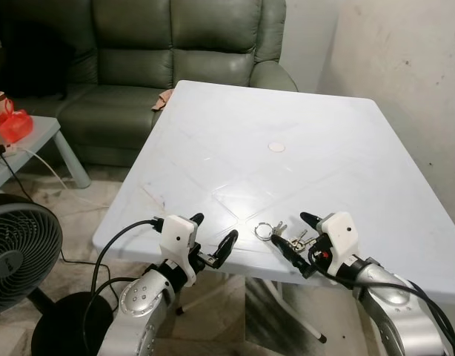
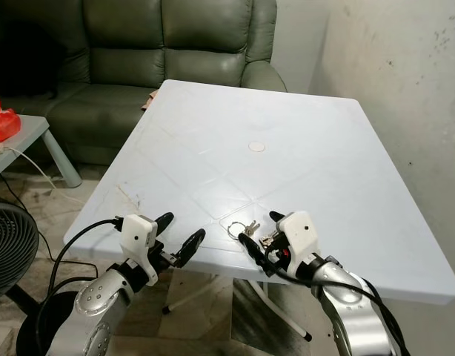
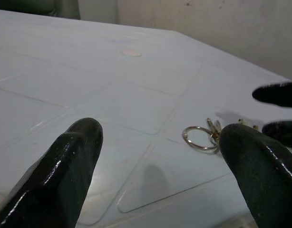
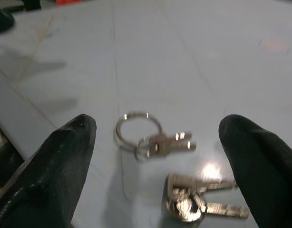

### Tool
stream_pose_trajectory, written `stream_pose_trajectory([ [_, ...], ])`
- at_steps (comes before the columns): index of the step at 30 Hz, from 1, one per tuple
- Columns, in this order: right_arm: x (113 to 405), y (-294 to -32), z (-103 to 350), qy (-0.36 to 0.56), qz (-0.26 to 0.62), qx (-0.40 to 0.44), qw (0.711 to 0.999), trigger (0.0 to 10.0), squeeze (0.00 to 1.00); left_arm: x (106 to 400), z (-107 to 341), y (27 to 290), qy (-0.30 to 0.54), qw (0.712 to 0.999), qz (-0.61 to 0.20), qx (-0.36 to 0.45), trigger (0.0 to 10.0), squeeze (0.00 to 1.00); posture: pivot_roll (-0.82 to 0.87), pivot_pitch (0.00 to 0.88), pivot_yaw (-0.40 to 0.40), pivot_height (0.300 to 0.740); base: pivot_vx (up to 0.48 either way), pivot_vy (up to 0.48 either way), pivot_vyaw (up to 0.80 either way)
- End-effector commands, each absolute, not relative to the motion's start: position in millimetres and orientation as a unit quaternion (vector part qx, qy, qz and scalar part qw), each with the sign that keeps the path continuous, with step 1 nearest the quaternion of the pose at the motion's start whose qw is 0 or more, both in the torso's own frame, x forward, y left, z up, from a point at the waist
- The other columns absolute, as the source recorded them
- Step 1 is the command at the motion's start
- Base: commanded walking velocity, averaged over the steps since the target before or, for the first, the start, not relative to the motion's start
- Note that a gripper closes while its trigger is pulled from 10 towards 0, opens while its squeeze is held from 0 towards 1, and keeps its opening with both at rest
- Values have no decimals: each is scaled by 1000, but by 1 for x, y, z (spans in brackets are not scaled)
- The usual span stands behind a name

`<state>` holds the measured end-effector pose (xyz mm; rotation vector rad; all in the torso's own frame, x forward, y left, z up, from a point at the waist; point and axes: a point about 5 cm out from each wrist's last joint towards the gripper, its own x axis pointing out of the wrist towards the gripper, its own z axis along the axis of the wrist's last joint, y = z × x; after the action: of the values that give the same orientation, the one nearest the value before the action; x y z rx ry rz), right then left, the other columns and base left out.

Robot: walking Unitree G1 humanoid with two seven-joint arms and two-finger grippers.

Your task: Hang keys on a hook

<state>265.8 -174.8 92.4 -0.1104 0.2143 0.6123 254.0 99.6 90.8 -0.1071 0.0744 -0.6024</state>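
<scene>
1. The left gripper point(image 1: 213, 231) is hovering over the near edge of the white plastic table point(image 1: 324, 156), left of the keys, with its two black fingers spread apart and holding nothing. I judge it is waiting in support rather than reaching.
2. The keys point(image 1: 283, 236) are lying flat on the table near its near edge, between the two grippers and closer to the right one. No hook is showing, so the hanging is not yet begun.
3. The right gripper point(image 1: 303, 241) is sitting just at the keys with its fingers wide apart, straddling them and pinching nothing, probably lining up for a pick.
4. The right wrist view is showing two separate bunches: a large ring with small keys point(image 4: 153, 137) and a second bunch point(image 4: 200, 199) nearer the camera. The head views also show these as two bunches.
5. The head views are showing the green sofa point(image 1: 161, 59) beyond the table and a fan point(image 1: 20, 252) at near left.
</scene>
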Motion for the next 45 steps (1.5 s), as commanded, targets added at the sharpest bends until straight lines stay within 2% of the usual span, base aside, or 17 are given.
stream_pose_trajectory([
  [1, 269, -180, 91, 117, 292, -41, 948, 10000, 0, 254, 95, 100, 32, 953, -297, -49, 10000, 0, -6, 0, -26, 740, 0, 0, 0],
  [8, 269, -192, 83, 145, 289, -32, 946, 10000, 0, 254, 97, 100, 32, 954, -294, -49, 10000, 0, 1, 0, -29, 740, 0, 0, 0],
  [19, 266, -197, 76, 163, 299, -34, 939, 10000, 0, 253, 98, 101, 32, 955, -290, -48, 10000, 0, 5, 0, -28, 740, 0, 0, 0],
  [23, 261, -195, 74, 174, 317, -28, 932, 10000, 0, 254, 99, 101, 31, 956, -287, -47, 10000, 0, 5, 0, -27, 740, 0, 0, 0],
  [26, 260, -193, 73, 179, 325, -23, 928, 9569, 0, 255, 100, 102, 31, 957, -286, -47, 10000, 0, 5, 0, -27, 740, 0, 0, 0],
  [27, 260, -192, 72, 181, 326, -21, 928, 10000, 0, 255, 100, 102, 31, 957, -286, -46, 10000, 0, 5, 0, -27, 740, 0, 0, 0],
  [45, 273, -180, 76, 172, 313, 1, 934, 10000, 0, 257, 101, 99, 27, 959, -280, -49, 10000, 0, 17, 0, -36, 740, 0, 0, 0],
])
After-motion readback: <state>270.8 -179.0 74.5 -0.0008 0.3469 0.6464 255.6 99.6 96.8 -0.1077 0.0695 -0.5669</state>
